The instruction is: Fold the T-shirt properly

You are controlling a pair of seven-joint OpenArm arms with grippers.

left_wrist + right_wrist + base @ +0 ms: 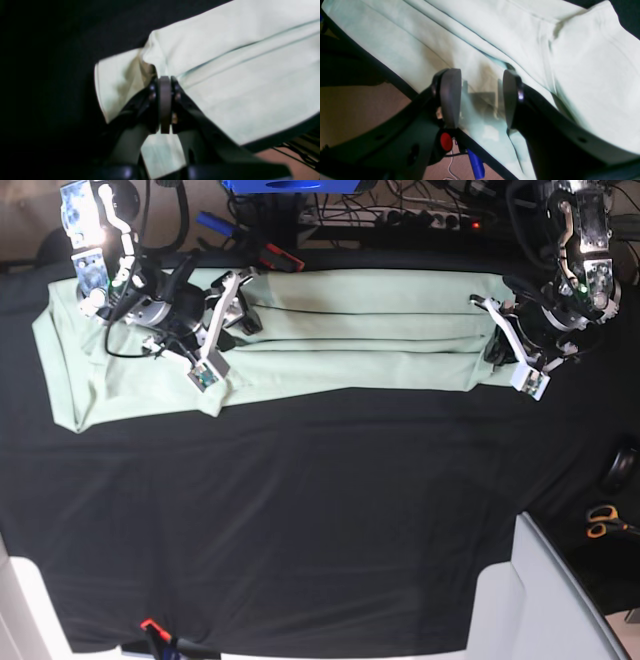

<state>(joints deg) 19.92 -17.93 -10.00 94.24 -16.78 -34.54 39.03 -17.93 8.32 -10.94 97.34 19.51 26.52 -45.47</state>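
The pale mint-green T-shirt (350, 330) lies folded into a long band along the far edge of the black cloth (300, 500). One sleeve end spreads at the left (70, 370). My left gripper (496, 346) is at the band's right end. In the left wrist view it (165, 81) is shut, with the shirt's (237, 75) fabric puckered at its tips. My right gripper (232, 320) sits over the left part of the band. In the right wrist view it (480, 97) is open, low over the shirt (582, 62), with nothing between the pads.
Cables, a power strip (420, 220) and a blue object (285, 185) crowd the far edge behind the shirt. Scissors (603, 521) lie at the right. A white surface (545, 600) stands at the front right corner. The table edge runs close behind both grippers.
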